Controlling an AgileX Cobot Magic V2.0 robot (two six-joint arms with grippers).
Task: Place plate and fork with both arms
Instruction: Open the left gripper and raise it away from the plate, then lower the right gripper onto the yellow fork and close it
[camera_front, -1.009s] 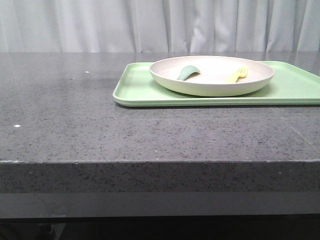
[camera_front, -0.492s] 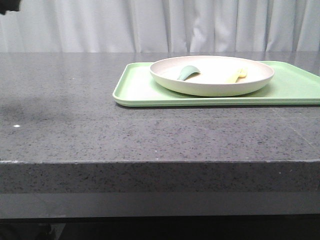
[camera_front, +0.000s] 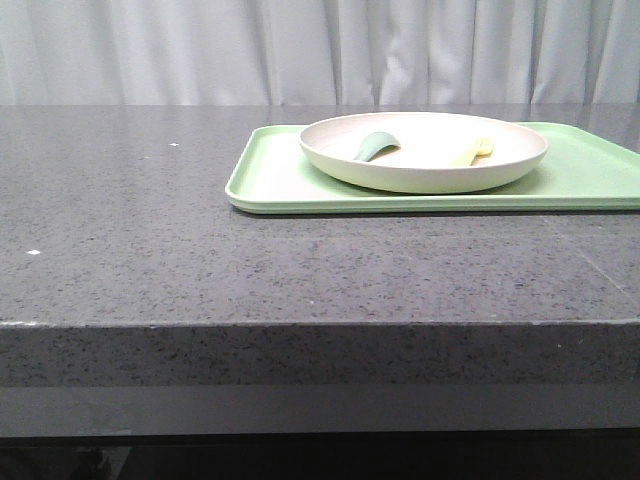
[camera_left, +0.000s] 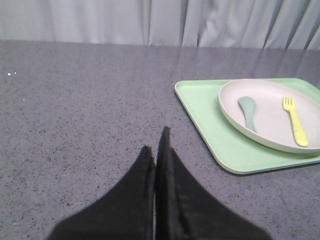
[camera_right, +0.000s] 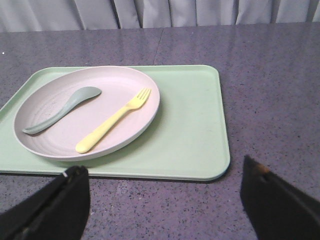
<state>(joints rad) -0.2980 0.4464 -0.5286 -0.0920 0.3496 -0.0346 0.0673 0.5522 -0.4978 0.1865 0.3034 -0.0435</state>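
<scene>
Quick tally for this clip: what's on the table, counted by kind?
Tray: 1
Plate: 1
Fork: 1
Spoon: 1
Total: 4. The fork and spoon lie in the plate, and the plate sits on the tray.
</scene>
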